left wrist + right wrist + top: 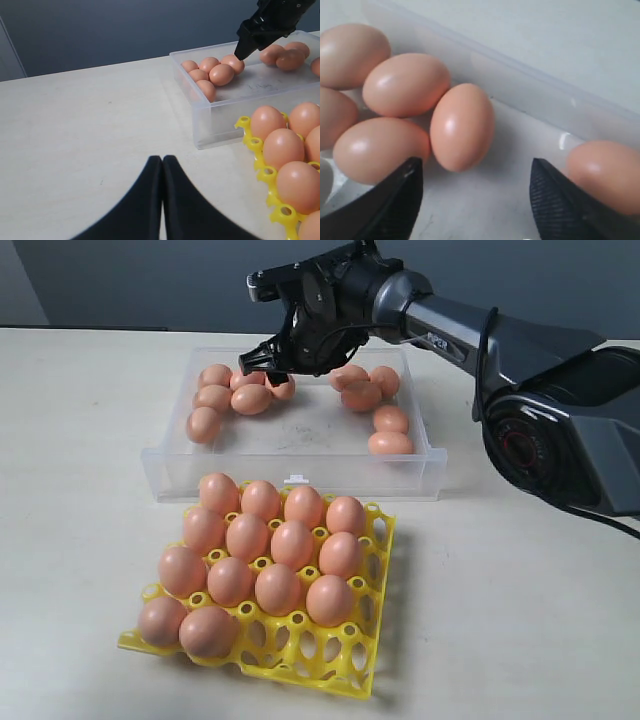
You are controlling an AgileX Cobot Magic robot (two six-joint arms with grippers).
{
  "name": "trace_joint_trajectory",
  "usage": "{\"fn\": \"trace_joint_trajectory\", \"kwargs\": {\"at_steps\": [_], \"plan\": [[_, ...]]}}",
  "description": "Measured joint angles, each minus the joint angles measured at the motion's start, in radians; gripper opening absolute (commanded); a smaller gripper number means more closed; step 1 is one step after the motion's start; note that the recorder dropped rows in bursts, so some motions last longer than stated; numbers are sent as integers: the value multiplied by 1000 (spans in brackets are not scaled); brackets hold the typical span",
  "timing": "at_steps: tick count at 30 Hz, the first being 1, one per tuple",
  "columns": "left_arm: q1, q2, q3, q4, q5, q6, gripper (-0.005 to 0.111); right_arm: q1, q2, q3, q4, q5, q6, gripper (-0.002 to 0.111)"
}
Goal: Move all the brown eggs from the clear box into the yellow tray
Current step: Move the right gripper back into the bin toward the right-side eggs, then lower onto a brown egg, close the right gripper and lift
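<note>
Currently the right gripper hangs low over the middle of the box's far side, jaws spread wide and holding nothing. One egg lies just ahead of the gap between its fingers, touching its neighbours. Loose eggs in the box sit in two clusters, one toward each far corner. The tray, just in front of the box, carries eggs in four rows, the nearest row holding two. The left gripper is pressed closed, empty, over the table.
</note>
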Motion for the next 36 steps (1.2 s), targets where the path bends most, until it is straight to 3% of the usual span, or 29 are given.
{"fn": "trace_joint_trajectory", "kwargs": {"at_steps": [10, 21, 36], "plan": [[0, 0, 0, 0, 0, 0, 0, -10, 0, 0, 11, -62, -30, 59], [0, 0, 0, 0, 0, 0, 0, -13, 0, 0, 65, 75, -32, 59], [0, 0, 0, 0, 0, 0, 0, -23, -12, 0, -192, 207, -16, 59]]}}
